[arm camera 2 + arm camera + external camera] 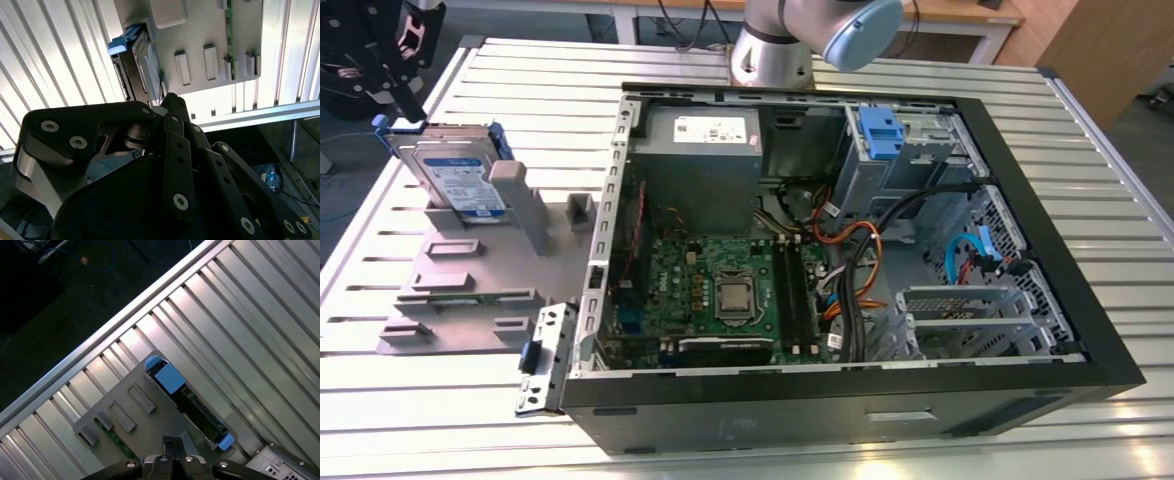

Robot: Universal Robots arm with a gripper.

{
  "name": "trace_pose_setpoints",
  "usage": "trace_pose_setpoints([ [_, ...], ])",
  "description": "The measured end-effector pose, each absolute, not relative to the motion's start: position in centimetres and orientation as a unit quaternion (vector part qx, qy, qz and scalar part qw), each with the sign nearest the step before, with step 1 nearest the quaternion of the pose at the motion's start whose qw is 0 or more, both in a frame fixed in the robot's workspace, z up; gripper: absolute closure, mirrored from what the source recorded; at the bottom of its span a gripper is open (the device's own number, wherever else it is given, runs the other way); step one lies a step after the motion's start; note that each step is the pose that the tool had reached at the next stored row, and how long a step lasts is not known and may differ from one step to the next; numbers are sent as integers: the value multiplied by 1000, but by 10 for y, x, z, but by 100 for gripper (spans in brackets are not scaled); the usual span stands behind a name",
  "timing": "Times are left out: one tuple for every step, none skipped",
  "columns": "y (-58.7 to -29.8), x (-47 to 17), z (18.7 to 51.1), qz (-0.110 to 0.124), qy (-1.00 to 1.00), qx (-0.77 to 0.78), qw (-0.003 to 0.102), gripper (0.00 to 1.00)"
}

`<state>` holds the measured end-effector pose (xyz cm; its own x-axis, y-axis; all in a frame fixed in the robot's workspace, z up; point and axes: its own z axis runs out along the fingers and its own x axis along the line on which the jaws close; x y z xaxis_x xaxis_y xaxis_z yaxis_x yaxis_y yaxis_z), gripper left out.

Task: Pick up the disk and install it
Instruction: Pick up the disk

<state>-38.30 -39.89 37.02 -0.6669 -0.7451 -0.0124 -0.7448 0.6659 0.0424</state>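
Exterior view: the disk (454, 175) stands upright in the grey fixture (480, 270) beside the computer case (854, 400), with the gripper (411, 112) just above it; pick-up is not yet made. Second wrist view: the fingers (172, 107) look pressed together and empty. First wrist view: the disk (192, 402) lies just beyond the gripper (172, 442); a grasp likely needs it opened first.

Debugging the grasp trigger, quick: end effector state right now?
End effector: closed, holding nothing, close to the disk.

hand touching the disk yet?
Apart. In the first wrist view, bare surface of the grey holder shows between the tip of the hand and the disk, which stands on edge in that holder.
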Motion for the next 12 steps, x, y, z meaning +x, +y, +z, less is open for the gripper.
trace_pose_setpoints([
  [-399,-383,370,-22,-913,408,3,89],
  [-399,-383,370,-22,-912,409,3,89],
  [-399,-383,370,-22,-912,409,3,89],
  [-399,-383,370,-22,-912,410,3,89],
  [-399,-383,370,-22,-912,410,3,89],
  [-399,-383,370,-22,-912,410,3,89],
  [-399,-383,370,-22,-912,411,3,89],
  [-399,-383,370,-22,-911,411,3,89],
  [-399,-383,370,-22,-911,411,3,89],
  [-399,-383,370,-22,-911,411,3,89],
  [-399,-383,370,-22,-911,412,3,89],
  [-399,-383,370,-22,-911,412,3,89],
])
